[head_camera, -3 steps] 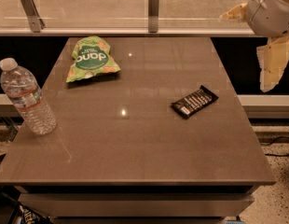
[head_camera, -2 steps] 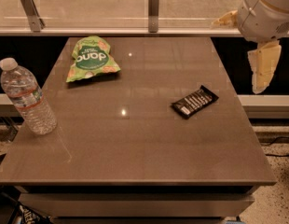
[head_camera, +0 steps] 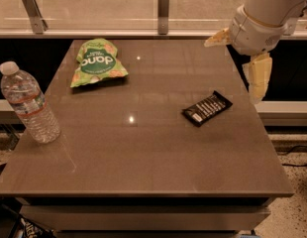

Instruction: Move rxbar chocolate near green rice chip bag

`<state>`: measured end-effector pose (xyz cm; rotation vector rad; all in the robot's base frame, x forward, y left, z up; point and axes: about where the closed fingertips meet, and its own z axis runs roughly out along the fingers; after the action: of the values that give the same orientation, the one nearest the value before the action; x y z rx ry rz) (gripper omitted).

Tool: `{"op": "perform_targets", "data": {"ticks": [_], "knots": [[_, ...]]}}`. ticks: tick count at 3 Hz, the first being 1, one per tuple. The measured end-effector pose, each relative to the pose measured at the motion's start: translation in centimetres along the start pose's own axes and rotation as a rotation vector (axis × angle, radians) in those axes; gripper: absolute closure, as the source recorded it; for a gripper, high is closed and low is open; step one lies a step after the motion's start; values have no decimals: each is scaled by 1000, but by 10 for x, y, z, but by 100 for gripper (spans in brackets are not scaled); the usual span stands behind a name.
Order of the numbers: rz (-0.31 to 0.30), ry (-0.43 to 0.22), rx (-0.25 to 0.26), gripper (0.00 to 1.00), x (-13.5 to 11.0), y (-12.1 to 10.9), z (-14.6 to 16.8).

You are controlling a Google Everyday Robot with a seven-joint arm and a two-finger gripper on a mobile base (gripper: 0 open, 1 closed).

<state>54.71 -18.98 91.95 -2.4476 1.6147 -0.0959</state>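
The rxbar chocolate (head_camera: pixel 207 108) lies flat on the tabletop (head_camera: pixel 143 157), in its right half, close to the right edge and about midway between the far edge and the near edge. It is turned slantwise, and its white patch is at the end that points toward the near left. Nothing touches it. The green rice chip bag (head_camera: pixel 97 62) lies toward the far left corner with its round logo facing up, well apart from the bar, and a wide bare part of the table is between the two. A clear water bottle (head_camera: pixel 29 103) stands upright beside the left edge, closer to the near edge than the bag. The gripper (head_camera: pixel 231 71) hangs in the air above the far right corner, beyond the bar and higher than it. Its two pale fingers (head_camera: pixel 258 78) are spread wide and it holds nothing. As I judge it, no part of the task is done: the bar is not grasped and it is not near the bag. All the work is left: to come down over the bar, to close on it, to carry it across toward the far left corner, and to put it down just beside the bag without pushing the bag.
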Motion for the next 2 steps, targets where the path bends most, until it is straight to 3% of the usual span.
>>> {"op": "perform_targets", "data": {"ticks": [1,2], "knots": [[-57,-22,-83,0,-10,5,36],[-57,-22,-83,0,-10,5,36]]}}
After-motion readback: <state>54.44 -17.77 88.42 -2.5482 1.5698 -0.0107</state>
